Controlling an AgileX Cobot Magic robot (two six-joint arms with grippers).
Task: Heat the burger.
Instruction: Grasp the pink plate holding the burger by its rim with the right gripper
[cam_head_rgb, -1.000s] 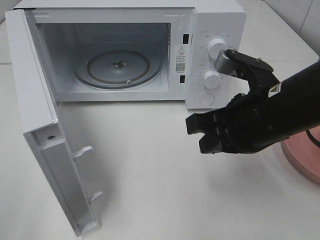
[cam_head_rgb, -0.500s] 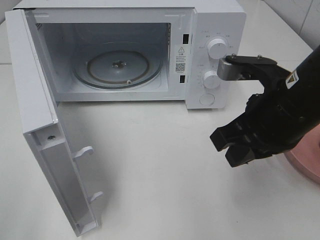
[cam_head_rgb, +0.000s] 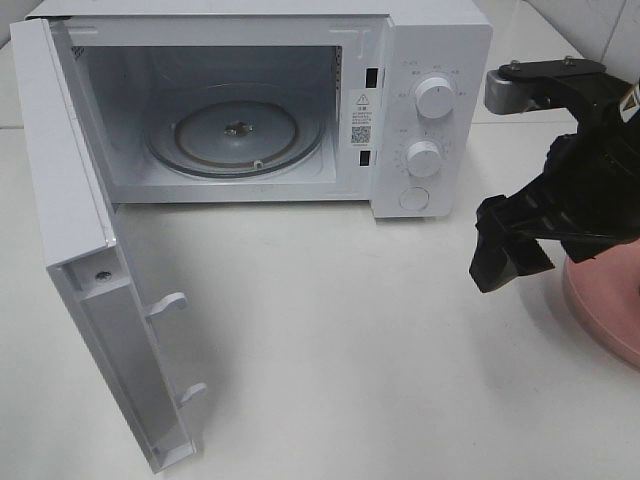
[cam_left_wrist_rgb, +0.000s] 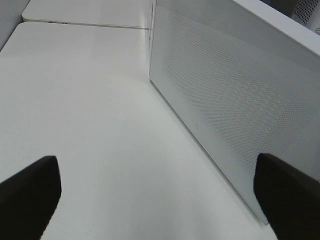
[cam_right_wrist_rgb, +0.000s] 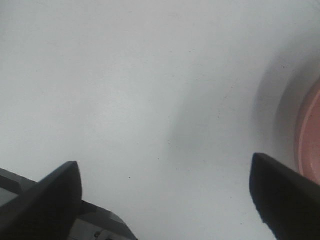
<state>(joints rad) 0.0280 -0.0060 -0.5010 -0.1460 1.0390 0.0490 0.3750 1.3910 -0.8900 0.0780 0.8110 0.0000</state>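
Observation:
The burger is out of view in every frame. The white microwave (cam_head_rgb: 430, 60) stands at the back with its door (cam_head_rgb: 70, 200) swung wide open to the left and its glass turntable (cam_head_rgb: 235, 135) bare. My right gripper (cam_head_rgb: 508, 265) hangs open and empty to the right of the microwave, beside the rim of a pink plate (cam_head_rgb: 605, 310). In the right wrist view the gripper (cam_right_wrist_rgb: 165, 197) is open over bare table, with the plate's edge (cam_right_wrist_rgb: 311, 135) to one side. My left gripper (cam_left_wrist_rgb: 160, 195) is open and empty near the door's outer face (cam_left_wrist_rgb: 225, 100).
The microwave's two knobs (cam_head_rgb: 435, 97) and round button (cam_head_rgb: 413, 199) face the front right. The open door juts toward the table's front left. The white table (cam_head_rgb: 330, 340) spreads in front of the microwave.
My right gripper has swung right and slightly up, away from the front of the microwave toward the pink plate. It stays open and empty. The microwave has not changed.

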